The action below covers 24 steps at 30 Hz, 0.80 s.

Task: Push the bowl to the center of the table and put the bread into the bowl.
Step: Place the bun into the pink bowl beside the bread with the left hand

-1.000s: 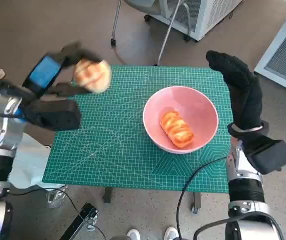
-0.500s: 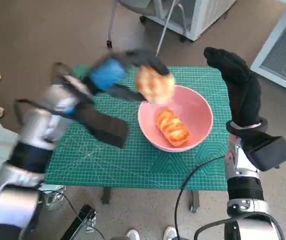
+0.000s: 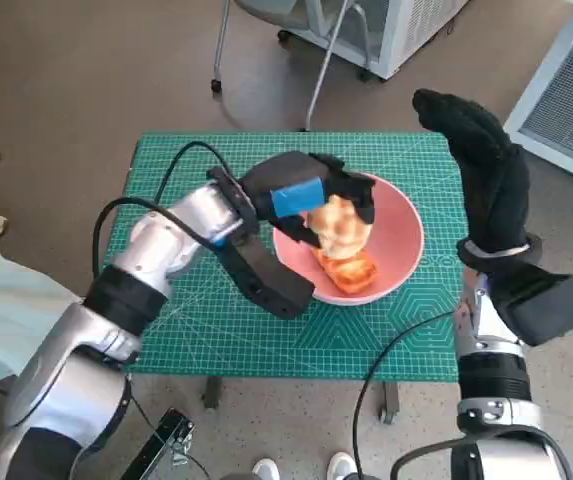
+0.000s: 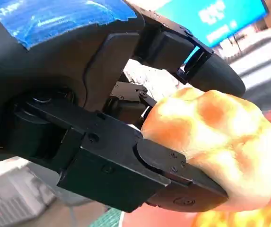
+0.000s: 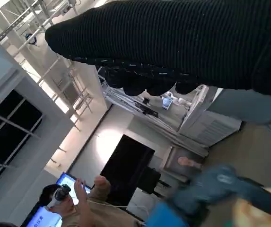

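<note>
Ok, your left hand (image 3: pixel 301 200) grips bread (image 3: pixel 340 222) directly over bowl (image 3: pixel 398 245); right hand (image 3: pixel 481 170) empty beside bowl, fingers straight.

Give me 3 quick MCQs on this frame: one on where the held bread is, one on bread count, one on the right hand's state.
1. Where is the bread roll held by the left hand?
A. Over the pink bowl
B. Past the table's edge
C. On the mat beside the bowl

2. How many breads show in the head view?
A. One
B. Two
C. Three

3. What is the right hand doing?
A. Gripping the bowl's rim
B. Holding a bread
C. Raised by the table's right edge, holding nothing

Key: 1 A, the left hand grips the bread roll above the pink bowl. 2 B, the held roll plus a glazed bread lying in the bowl. 3 C, the right hand stands upright, apart from the bowl, with nothing in it.
</note>
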Tool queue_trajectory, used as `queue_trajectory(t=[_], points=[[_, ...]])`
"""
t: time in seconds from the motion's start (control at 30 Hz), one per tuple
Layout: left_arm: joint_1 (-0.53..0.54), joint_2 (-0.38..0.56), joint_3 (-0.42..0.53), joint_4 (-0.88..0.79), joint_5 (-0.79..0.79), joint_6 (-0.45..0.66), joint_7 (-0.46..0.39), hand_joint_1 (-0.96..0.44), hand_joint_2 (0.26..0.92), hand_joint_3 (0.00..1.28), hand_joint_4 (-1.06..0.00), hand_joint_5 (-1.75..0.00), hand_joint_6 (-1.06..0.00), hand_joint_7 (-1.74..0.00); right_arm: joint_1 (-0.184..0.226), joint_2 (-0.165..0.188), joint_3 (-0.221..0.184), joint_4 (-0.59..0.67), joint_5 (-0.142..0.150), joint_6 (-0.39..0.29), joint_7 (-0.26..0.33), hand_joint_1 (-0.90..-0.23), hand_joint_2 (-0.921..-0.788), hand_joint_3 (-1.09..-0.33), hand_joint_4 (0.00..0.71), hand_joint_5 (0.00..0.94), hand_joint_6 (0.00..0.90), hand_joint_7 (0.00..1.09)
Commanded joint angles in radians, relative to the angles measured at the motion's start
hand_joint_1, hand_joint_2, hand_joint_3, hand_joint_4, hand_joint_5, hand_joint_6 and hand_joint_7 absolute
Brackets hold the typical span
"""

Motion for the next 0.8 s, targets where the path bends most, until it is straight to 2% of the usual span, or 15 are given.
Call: queue_trajectory(t=[0.03, 0.17, 0.2, 0.23, 0.27, 0.3, 0.33, 0.37, 0.43, 0.53, 0.63, 0.8], points=[[-0.035, -0.019, -0.038, 0.064, 0.030, 0.004, 0.062, 0.00, 0.902, 0.11, -0.65, -1.15, -0.65, -1.20, 0.034, -0.006, -0.005, 0.001, 0.009, 0.003, 0.005, -0.569, -0.921, -0.753, 0.341, 0.002, -0.001, 0.77], [-0.031, -0.031, -0.038, 0.095, 0.002, -0.003, 0.031, 0.00, 0.916, 0.10, -0.62, -1.15, -0.65, -1.23, 0.036, -0.010, -0.009, 0.003, 0.004, -0.003, -0.002, -0.577, -0.921, -0.752, 0.340, 0.002, -0.001, 0.77], [-0.029, -0.034, -0.035, 0.098, -0.009, -0.003, 0.014, 0.07, 0.918, 0.13, -0.59, -1.21, -0.60, -1.13, 0.036, -0.010, -0.010, 0.004, 0.003, -0.004, -0.003, -0.582, -0.921, -0.750, 0.340, 0.002, -0.001, 0.77], [-0.022, -0.034, -0.028, 0.096, -0.027, -0.004, -0.027, 0.17, 0.919, 0.19, -0.53, -1.30, -0.56, -0.90, 0.036, -0.010, -0.010, 0.004, 0.002, -0.005, -0.005, -0.586, -0.921, -0.749, 0.341, 0.002, -0.001, 0.77], [-0.018, -0.033, -0.023, 0.094, -0.040, -0.005, -0.056, 0.18, 0.919, 0.20, -0.39, -0.95, -0.46, -0.65, 0.036, -0.010, -0.011, 0.004, 0.001, -0.006, -0.007, -0.589, -0.921, -0.747, 0.341, 0.002, -0.001, 0.77], [-0.014, -0.032, -0.018, 0.087, -0.055, -0.005, -0.099, 0.19, 0.919, 0.21, -0.36, -0.78, -0.43, -0.55, 0.037, -0.010, -0.011, 0.003, -0.001, -0.006, -0.009, -0.590, -0.921, -0.746, 0.341, 0.002, -0.001, 0.77], [-0.011, -0.030, -0.015, 0.081, -0.066, -0.005, -0.129, 0.20, 0.920, 0.23, -0.26, -0.50, -0.35, -0.38, 0.037, -0.010, -0.011, 0.002, -0.002, -0.006, -0.010, -0.592, -0.921, -0.745, 0.341, 0.002, -0.001, 0.77], [-0.009, -0.030, -0.011, 0.073, -0.081, -0.003, -0.171, 0.21, 0.920, 0.25, -0.20, -0.32, -0.30, -0.28, 0.038, -0.011, -0.011, 0.001, -0.003, -0.005, -0.011, -0.593, -0.921, -0.744, 0.341, 0.002, -0.001, 0.77], [-0.006, -0.027, -0.005, 0.052, -0.106, 0.002, -0.238, 0.21, 0.921, 0.29, -0.10, -0.16, -0.23, -0.17, 0.038, -0.012, -0.012, 0.000, -0.005, -0.005, -0.013, -0.592, -0.921, -0.744, 0.342, 0.002, -0.001, 0.77], [0.002, -0.019, 0.006, 0.014, -0.132, 0.010, -0.303, 0.20, 0.921, 0.35, -0.03, -0.05, -0.18, -0.10, 0.039, -0.014, -0.012, -0.002, -0.008, -0.002, -0.016, -0.588, -0.921, -0.743, 0.342, 0.002, -0.001, 0.77], [0.014, -0.010, 0.020, -0.014, -0.153, 0.007, -0.319, 0.18, 0.921, 0.37, -0.01, -0.02, -0.17, -0.07, 0.037, -0.015, -0.011, -0.002, -0.008, 0.001, -0.018, -0.585, -0.921, -0.744, 0.342, 0.003, -0.001, 0.77], [0.050, -0.004, 0.087, -0.054, -0.251, -0.004, -0.363, 0.10, 0.921, 0.29, 0.00, 0.00, -0.18, -0.06, 0.034, -0.013, -0.011, -0.005, 0.002, 0.008, -0.013, -0.594, -0.921, -0.740, 0.342, 0.002, -0.001, 0.78]])
